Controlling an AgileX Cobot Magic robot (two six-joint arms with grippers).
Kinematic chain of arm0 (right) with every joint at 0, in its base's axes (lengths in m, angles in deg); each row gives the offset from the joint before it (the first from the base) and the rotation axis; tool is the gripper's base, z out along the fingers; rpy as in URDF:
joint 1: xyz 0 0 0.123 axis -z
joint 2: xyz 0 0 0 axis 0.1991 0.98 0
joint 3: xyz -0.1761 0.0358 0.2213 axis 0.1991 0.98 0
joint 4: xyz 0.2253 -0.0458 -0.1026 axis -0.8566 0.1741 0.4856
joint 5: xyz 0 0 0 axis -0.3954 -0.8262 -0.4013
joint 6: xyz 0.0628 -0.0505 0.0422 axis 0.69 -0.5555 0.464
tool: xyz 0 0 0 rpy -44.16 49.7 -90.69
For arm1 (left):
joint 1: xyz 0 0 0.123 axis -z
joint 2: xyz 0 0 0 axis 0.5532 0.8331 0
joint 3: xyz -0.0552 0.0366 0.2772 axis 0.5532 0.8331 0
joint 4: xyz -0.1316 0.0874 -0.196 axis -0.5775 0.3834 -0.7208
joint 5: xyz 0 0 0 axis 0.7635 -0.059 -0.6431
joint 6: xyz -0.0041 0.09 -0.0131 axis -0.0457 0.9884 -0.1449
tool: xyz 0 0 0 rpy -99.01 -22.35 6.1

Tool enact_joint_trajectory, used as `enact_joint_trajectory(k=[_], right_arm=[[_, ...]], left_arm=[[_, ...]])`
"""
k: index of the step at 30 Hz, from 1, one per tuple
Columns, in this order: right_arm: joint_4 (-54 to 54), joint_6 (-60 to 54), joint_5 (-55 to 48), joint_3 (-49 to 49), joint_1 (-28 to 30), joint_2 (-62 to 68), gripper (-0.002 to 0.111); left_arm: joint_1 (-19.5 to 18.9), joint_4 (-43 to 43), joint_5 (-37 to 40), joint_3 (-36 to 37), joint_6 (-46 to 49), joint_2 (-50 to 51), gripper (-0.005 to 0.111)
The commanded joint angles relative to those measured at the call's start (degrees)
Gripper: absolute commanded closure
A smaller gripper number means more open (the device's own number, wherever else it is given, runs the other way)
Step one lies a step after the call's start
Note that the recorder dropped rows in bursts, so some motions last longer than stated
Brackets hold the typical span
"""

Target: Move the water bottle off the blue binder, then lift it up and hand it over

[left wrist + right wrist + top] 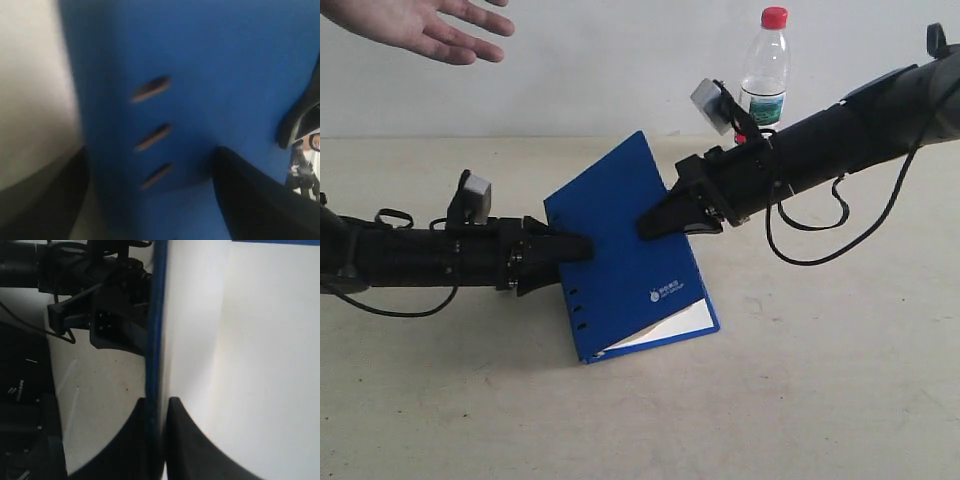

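The blue binder (620, 260) is tilted, its far end raised off the table and its near corner resting down, with white pages (670, 325) showing under the cover. My right gripper (650, 225) is shut on the edge of the blue cover (159, 315), fingers pinching it (159, 402). At the slotted spine side, my left gripper (575, 250) is open, its fingers spread wide either side of the binder (200, 60). The water bottle (765, 75), clear with a red cap, stands upright on the table behind the right arm, off the binder.
A person's open hand (430, 25) hovers at the upper left. The right arm (850, 130) crosses in front of the bottle's lower half. Loose cables (810, 235) hang under the right arm. The beige table (820, 380) stretches to the front and right.
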Motion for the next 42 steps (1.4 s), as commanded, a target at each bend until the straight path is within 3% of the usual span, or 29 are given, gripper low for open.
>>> enact_joint_trajectory(k=[1, 4, 6, 8, 9, 11, 15, 18, 23, 27, 30, 35, 39, 40, 42], right_arm=[[-3.37, -2.14, -4.28, -0.08, -2.12, -0.41, 0.108], [-2.95, -2.14, -4.28, -0.08, -2.01, -0.41, 0.108], [-2.36, -1.26, -4.28, -0.08, -2.01, -0.41, 0.108], [-2.09, 0.60, -0.59, -0.08, -2.01, -0.41, 0.108], [-2.06, 0.49, 0.61, -0.08, -2.01, -0.41, 0.106], [-1.95, -0.14, 0.96, -0.08, -2.01, -0.41, 0.095], [-1.82, -0.23, 1.32, -0.08, -2.01, -0.41, 0.060], [-0.83, -0.23, 2.99, -0.08, -2.01, -0.41, 0.046], [3.99, -0.23, 1.41, -0.08, -0.88, -0.90, 0.046], [14.12, 3.20, -1.90, -0.08, 1.77, -2.47, 0.046], [21.60, 9.02, -2.89, -0.08, 4.11, -3.58, 0.046], [22.09, 11.39, -1.99, -0.08, 5.38, -3.47, 0.046], [23.09, 11.39, -4.28, -0.08, 5.38, -3.47, 0.047], [23.35, 11.86, -4.28, -0.08, 5.38, -3.47, 0.051], [23.46, 13.73, -4.28, -0.08, 5.38, -3.69, 0.072]], left_arm=[[3.74, 0.24, -1.37, -1.23, -1.57, -0.42, 0.041], [3.74, 0.24, -1.37, -1.67, -3.38, -3.82, 0.050], [3.74, 0.24, -1.37, -1.87, -3.66, -7.64, 0.067], [3.74, 0.24, -1.37, -2.23, -3.88, -12.29, 0.096], [3.74, 0.24, -1.37, -2.31, -3.11, -14.72, 0.101], [3.74, 0.24, -1.37, -2.31, -1.34, -17.40, 0.102], [3.74, 0.24, -1.37, -2.31, 2.23, -19.70, 0.102], [3.74, 2.85, -1.37, -2.19, 2.48, -19.70, 0.102], [3.61, 13.21, -5.49, -2.08, 0.49, -20.10, 0.102], [3.25, 14.54, -12.54, -1.26, -0.14, -23.47, 0.102], [3.11, 16.12, -13.39, -0.48, 0.08, -27.15, 0.102], [3.25, 18.75, -14.03, 2.51, 0.67, -31.75, 0.102], [3.14, 22.76, -21.43, 6.37, 0.35, -36.76, 0.102], [3.14, 23.84, -23.02, 7.50, 0.02, -38.51, 0.102], [3.14, 24.60, -24.65, 10.24, -0.30, -42.16, 0.102]])
